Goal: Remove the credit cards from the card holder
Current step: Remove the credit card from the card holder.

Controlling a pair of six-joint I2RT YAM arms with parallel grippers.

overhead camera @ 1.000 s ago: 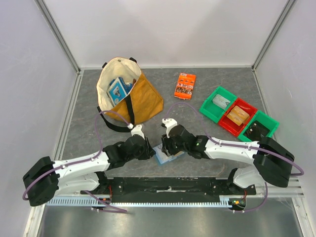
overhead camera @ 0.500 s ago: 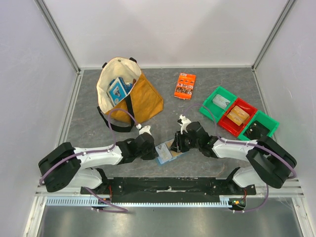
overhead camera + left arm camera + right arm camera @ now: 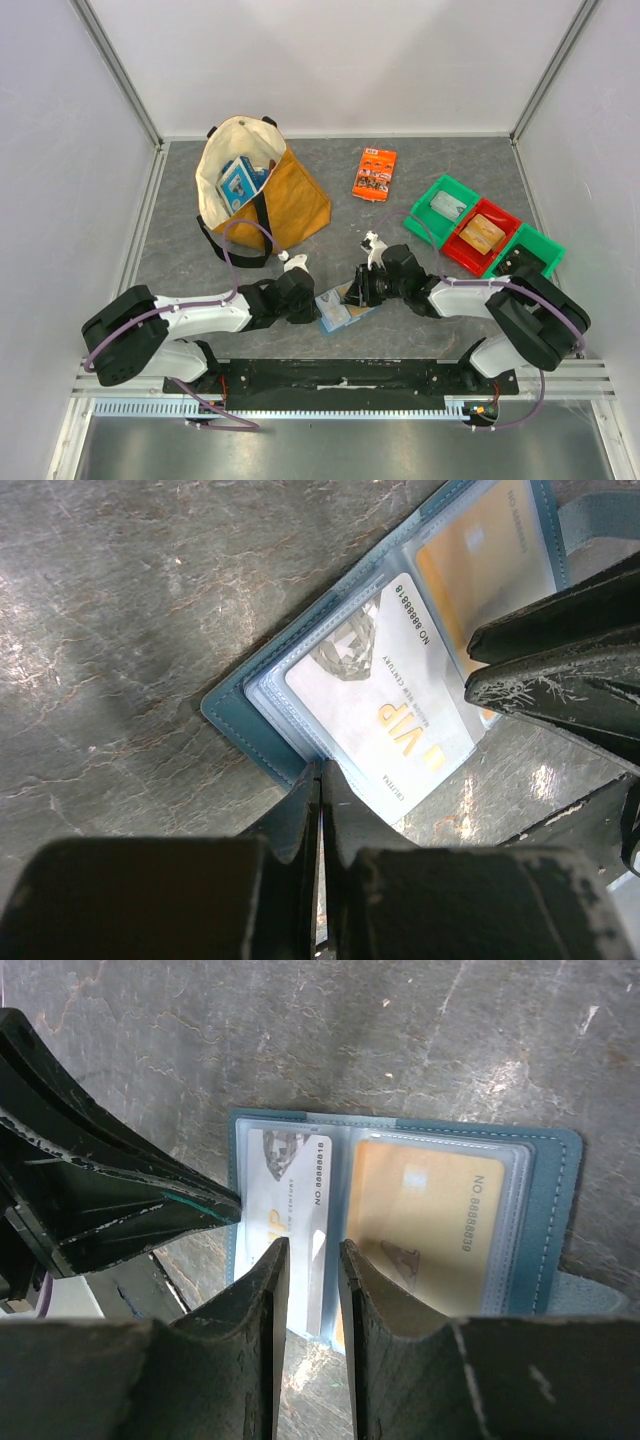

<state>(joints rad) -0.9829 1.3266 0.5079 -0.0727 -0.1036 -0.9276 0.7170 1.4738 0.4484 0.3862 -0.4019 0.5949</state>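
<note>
Presently at work on an open card holder [image 3: 335, 310], both pockets filled.

Spread flat on the grey table [image 3: 420, 180] near the front edge, between the two arms, with a pale credit card [image 3: 375, 700] marked VIP in the left pocket and a tan-orange credit card [image 3: 430, 1220] in the right. Left gripper [image 3: 320, 770] pressed together, tips touching the holder's left edge; whether pinching it, cannot tell. Right gripper [image 3: 310, 1250] parted by a narrow gap, hanging over the fold between the cards. Far left, a tote bag [image 3: 295, 205]; far middle, an orange packet [image 3: 374, 172]; right, green and red bins [image 3: 415, 225].
</note>
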